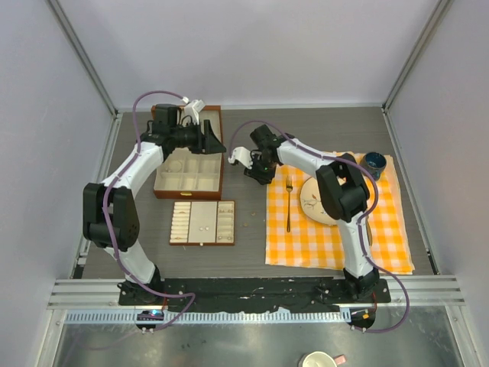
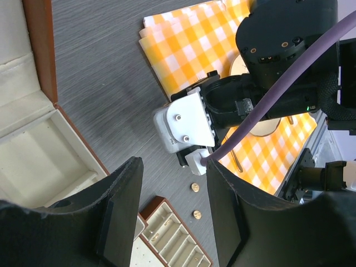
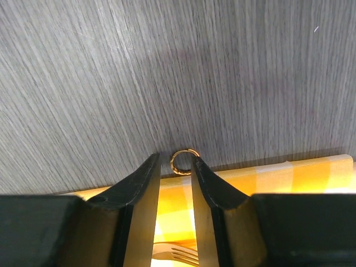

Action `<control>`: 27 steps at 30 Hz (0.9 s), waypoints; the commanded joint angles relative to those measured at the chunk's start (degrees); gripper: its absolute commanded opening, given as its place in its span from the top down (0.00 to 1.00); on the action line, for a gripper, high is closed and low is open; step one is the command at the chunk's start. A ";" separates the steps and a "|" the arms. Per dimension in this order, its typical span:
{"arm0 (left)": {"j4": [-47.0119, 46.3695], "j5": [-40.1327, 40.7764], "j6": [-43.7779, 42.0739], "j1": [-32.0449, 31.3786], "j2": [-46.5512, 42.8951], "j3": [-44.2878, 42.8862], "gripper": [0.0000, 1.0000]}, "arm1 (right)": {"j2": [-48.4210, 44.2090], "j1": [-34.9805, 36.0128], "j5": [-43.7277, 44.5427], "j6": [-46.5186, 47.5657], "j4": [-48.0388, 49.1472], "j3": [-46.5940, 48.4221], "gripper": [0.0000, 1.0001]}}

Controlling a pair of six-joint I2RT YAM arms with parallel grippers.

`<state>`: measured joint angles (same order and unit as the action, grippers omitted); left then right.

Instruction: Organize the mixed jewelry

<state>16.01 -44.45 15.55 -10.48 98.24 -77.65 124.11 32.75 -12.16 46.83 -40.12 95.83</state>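
Observation:
A small gold ring (image 3: 184,151) lies on the grey table right at the edge of the yellow checked cloth (image 3: 278,175). My right gripper (image 3: 176,160) is open, its two fingertips standing closely on either side of the ring, with a narrow gap on the left side. Two tiny gold studs (image 2: 195,187) (image 2: 197,214) lie on the table near the flat compartment tray (image 2: 172,236). My left gripper (image 2: 173,167) hangs open and empty above the table by the wooden box (image 2: 39,50). In the top view the right gripper (image 1: 258,173) sits between the box and the cloth.
The deep cream-lined box (image 1: 221,164) stands at the back left, with the flat tray (image 1: 174,222) in front of it. On the checked cloth (image 1: 306,245) lie a gold fork (image 1: 288,202), a plate (image 1: 312,206) and a blue cup (image 1: 374,163).

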 commanded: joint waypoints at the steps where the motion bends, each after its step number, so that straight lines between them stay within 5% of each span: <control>1: -0.63 -1.78 -1.05 0.64 0.29 -1.81 0.46 | 2.00 -0.50 -1.28 1.25 -1.89 3.57 0.66; 16: -1.07 -2.31 -0.87 1.08 -0.06 -1.37 0.46 | 4.38 -1.55 -3.92 3.00 -6.73 5.24 0.68; 27: -1.59 -2.57 -0.61 1.43 -0.76 -0.49 0.47 | 4.21 -1.38 -3.83 1.34 -6.38 3.93 0.93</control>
<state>16.12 -45.12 15.57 -9.56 98.56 -77.65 126.82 31.40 -16.62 48.49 -45.95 100.18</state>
